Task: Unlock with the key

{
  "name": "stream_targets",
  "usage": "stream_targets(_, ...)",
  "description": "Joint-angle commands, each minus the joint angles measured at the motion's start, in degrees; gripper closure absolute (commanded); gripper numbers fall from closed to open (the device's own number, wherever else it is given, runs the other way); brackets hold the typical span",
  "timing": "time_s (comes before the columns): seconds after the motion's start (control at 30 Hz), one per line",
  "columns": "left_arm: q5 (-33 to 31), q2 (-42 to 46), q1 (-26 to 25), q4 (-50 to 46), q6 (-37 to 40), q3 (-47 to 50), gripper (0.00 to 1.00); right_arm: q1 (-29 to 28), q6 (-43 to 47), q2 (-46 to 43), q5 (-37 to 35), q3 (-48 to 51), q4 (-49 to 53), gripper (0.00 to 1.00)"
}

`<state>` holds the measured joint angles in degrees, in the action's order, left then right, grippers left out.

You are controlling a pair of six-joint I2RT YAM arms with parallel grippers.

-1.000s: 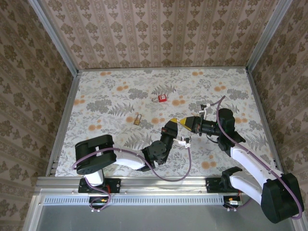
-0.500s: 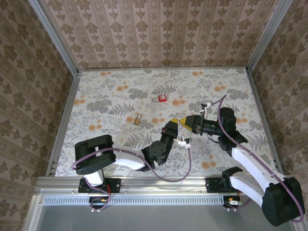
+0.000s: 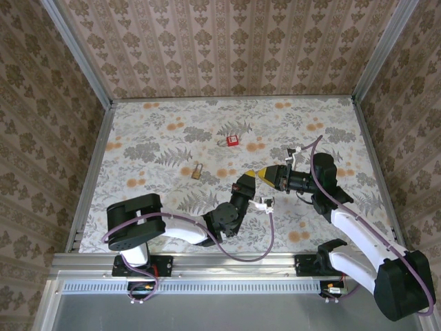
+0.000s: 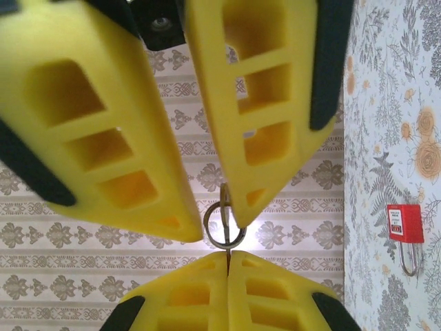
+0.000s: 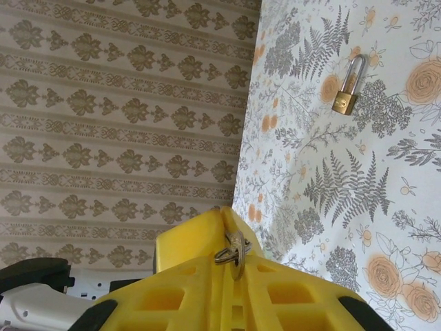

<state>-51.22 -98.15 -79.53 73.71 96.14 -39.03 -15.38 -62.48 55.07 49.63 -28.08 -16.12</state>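
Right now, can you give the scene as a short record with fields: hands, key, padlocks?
left hand: shut on the blade of the key
right hand: part open at the key, tip to tip with the left hand
key: held by the left hand only
red padlock: lying on the table, beyond the hands
brass padlock: lying on the table, left of the hands

Key blade hidden between pressed-together fingers of left gripper; key ring alone seen. Right gripper fingers cut off by top edge of left wrist view; not shut on key ring. Key too small to be made out at centre of top view. Brass padlock keyhole not resolved.
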Motion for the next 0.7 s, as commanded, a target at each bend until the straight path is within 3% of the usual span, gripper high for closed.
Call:
stream_targets(0.0,2.62,1.55,-1.33,0.03,-1.26,-0.09,1.0,-0.18,1.31,0.1,-0.39,-2.16,-2.23,0.82)
stream_targets(0.53,2.21,2.15,-1.55,0.03,-1.1,0.44,1.0,-0.19,1.62,-1.54,-0.72,-2.1,-0.61,0.95)
stream_targets(0.67,1.91,2.78,-1.51,0.03,-1.08,0.85,1.0,0.2,2.52,-2.18,-0.92,-2.33,1.92,0.77)
